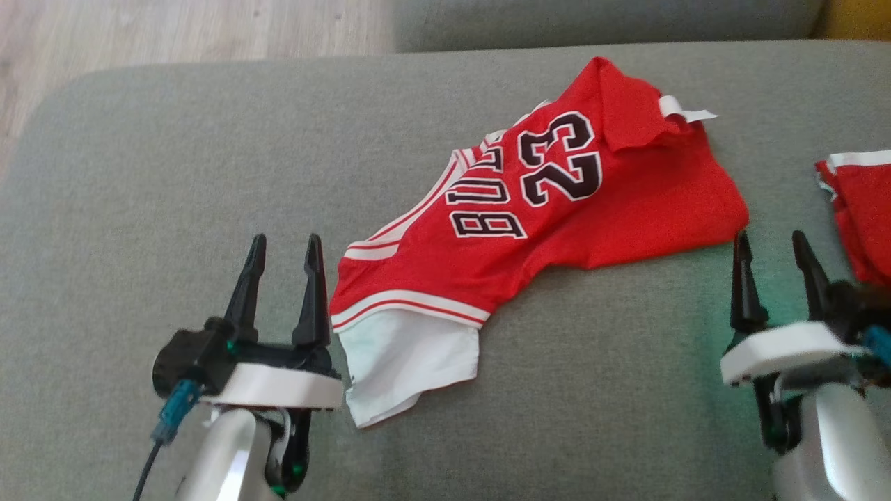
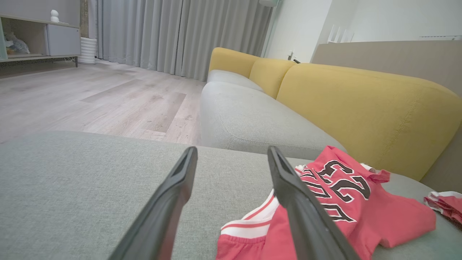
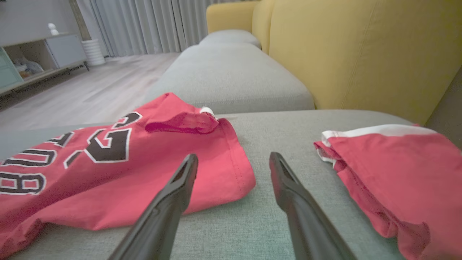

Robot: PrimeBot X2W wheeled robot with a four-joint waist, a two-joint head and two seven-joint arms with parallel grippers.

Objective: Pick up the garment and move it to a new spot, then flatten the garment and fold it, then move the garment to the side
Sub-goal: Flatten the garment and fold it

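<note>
A red jersey (image 1: 557, 209) with black "23" and white trim lies crumpled across the grey cushion (image 1: 174, 160), its white-lined end turned out at the near side. The same jersey (image 2: 343, 202) lies to the right of my left fingers, and as the jersey (image 3: 108, 173) it spreads left of my right fingers. My left gripper (image 1: 285, 243) stands open just left of the jersey's near end, nothing between its fingers. My right gripper (image 1: 769, 240) stands open just off the jersey's right corner, also holding nothing.
A second red garment (image 1: 860, 209) with a white band lies at the cushion's right edge, close to my right gripper. Yellow backrests (image 2: 361, 104) run along the right side, beyond the cushion's far edge. Wooden floor (image 1: 174, 35) lies beyond the cushion's left edge, with a second grey seat (image 2: 245, 122) past it.
</note>
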